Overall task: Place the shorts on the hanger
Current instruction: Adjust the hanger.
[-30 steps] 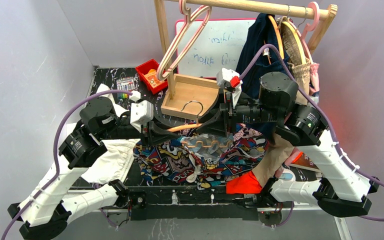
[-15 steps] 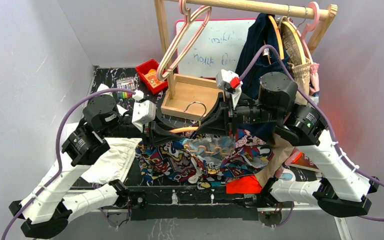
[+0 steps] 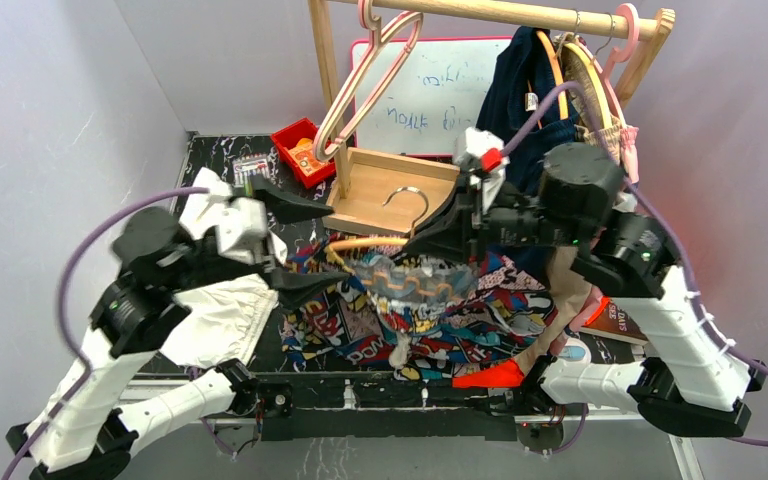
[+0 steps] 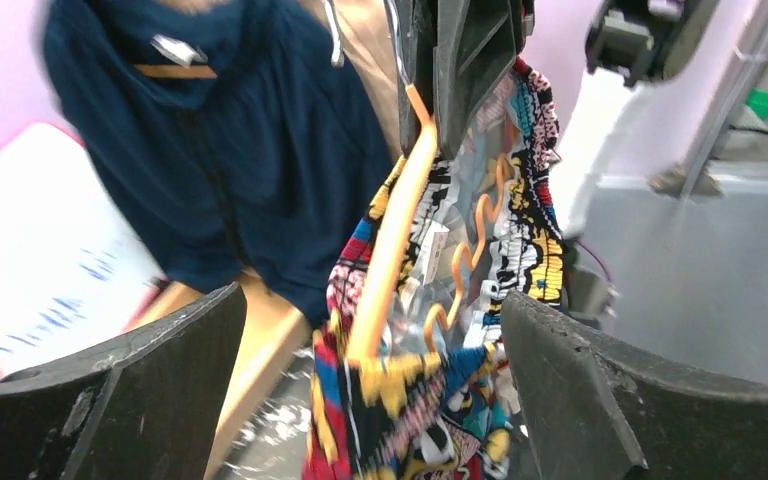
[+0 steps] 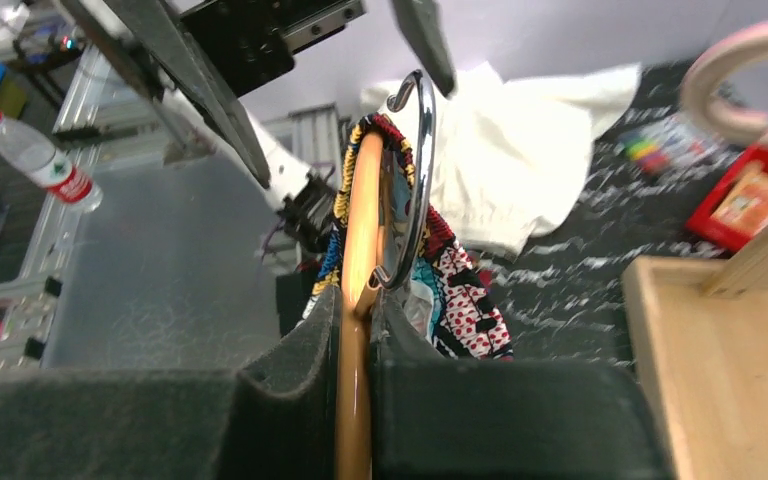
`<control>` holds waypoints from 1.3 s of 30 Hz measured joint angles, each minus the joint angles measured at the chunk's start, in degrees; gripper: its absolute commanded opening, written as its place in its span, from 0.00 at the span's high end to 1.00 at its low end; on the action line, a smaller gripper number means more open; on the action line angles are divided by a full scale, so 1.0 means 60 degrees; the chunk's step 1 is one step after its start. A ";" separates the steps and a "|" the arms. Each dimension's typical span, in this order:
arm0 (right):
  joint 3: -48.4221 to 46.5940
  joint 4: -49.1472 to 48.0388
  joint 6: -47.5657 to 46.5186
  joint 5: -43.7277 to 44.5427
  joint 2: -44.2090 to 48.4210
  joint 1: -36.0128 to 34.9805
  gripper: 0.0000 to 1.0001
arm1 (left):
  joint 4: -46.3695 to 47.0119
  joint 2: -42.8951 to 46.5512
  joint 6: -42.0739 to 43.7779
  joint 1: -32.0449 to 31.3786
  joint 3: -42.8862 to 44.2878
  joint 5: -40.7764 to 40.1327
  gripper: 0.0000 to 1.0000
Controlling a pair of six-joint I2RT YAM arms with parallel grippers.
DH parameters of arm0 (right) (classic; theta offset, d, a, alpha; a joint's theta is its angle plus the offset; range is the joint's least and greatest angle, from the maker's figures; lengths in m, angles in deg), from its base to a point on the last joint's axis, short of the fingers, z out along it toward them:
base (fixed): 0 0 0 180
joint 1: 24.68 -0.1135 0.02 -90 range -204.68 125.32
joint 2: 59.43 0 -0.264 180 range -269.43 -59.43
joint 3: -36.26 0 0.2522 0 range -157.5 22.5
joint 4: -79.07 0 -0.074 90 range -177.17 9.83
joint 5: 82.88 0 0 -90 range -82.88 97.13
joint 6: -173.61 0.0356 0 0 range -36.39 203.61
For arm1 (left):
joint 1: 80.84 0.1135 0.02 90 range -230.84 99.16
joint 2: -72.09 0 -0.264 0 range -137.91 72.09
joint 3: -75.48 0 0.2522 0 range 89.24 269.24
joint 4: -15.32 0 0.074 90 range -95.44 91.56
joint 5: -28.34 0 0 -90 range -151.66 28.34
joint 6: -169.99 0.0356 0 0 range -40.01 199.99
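The light-orange hanger (image 3: 365, 242) hangs above the table with its zigzag bar (image 3: 412, 289) threaded through the comic-print shorts (image 3: 430, 322). My right gripper (image 3: 442, 226) is shut on the hanger's neck just below the silver hook (image 3: 412, 199). The right wrist view shows the hanger (image 5: 360, 200) pinched between the pads of that gripper (image 5: 356, 300), and shorts (image 5: 460, 290) draped behind. My left gripper (image 3: 305, 243) stands wide open at the hanger's left end and touches nothing. In the left wrist view the hanger (image 4: 395, 230) and shorts (image 4: 410, 400) hang between the spread fingers (image 4: 200, 340).
A white cloth (image 3: 215, 315) lies under the left arm. Behind stand a wooden rack with a tray base (image 3: 380, 190), pink hangers (image 3: 370, 80), a navy garment (image 3: 520, 90), a whiteboard (image 3: 430, 95) and a red bin (image 3: 300, 150). A red-orange cloth (image 3: 490, 375) lies front right.
My left gripper has opened, let go of the hanger's left end and pulled back to the left. The right gripper closed on the hanger and shifted it up and right with the shorts.
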 measured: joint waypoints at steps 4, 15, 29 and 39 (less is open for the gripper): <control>-0.2036 0.0168 -0.0131 0.0248 -0.0273 0.0004 1.00 | 0.0608 0.0958 0.0106 0.0000 0.0561 -0.0812 0.02; -0.1636 -0.0590 -0.0182 0.0215 0.0627 -0.0004 1.00 | 0.1789 0.3187 0.0619 0.0000 0.1464 -0.2499 0.01; -0.4368 -0.1570 0.0692 -0.0732 -0.0667 0.0069 1.00 | 0.1738 0.3206 0.1300 0.0000 0.1311 -0.3876 0.02; -0.2200 -0.1443 0.0240 -0.0310 0.0211 0.0069 1.00 | 0.1472 0.3275 0.1647 -0.0004 0.0984 -0.4251 0.02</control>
